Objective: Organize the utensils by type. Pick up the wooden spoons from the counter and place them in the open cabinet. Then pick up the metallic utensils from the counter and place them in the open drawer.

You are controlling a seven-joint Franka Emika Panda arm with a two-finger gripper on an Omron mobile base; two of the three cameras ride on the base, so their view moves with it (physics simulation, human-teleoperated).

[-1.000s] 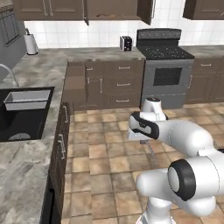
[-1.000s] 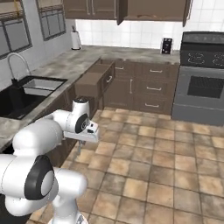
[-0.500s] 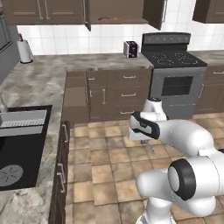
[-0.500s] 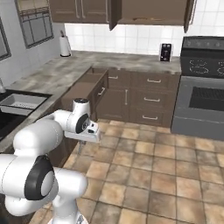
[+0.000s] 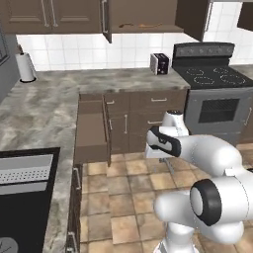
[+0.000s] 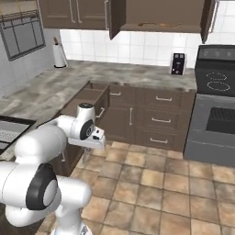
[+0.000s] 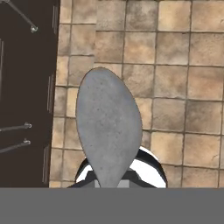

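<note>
In the hand view a grey metal spoon (image 7: 108, 127) rises from the bottom edge, its oval bowl hanging over the tiled floor. My gripper (image 5: 168, 160) is shut on it and points down at the floor in front of the base cabinets. The open drawer (image 5: 91, 129) juts from the corner cabinets to the left of my hand, its inside bare. Above the counter (image 5: 99, 81) the open cabinet (image 5: 143, 17) has its doors swung out. A slim orange-brown wooden spoon (image 5: 131, 24) lies on its shelf, also in the right base view (image 6: 153, 24).
A black stove (image 5: 212, 99) stands at the right, with a toaster (image 5: 159, 63) beside it on the counter. A paper towel roll (image 5: 25, 66) sits at the far left, and a sink (image 5: 24, 197) at the lower left. Dark cabinet fronts (image 7: 26, 87) line the hand view's left side.
The base has driven and turned, so both base views shifted: sink slid toward the lower left, drawer, cabinet and stove came nearer. The arm keeps its pose, still holding the spoon.
</note>
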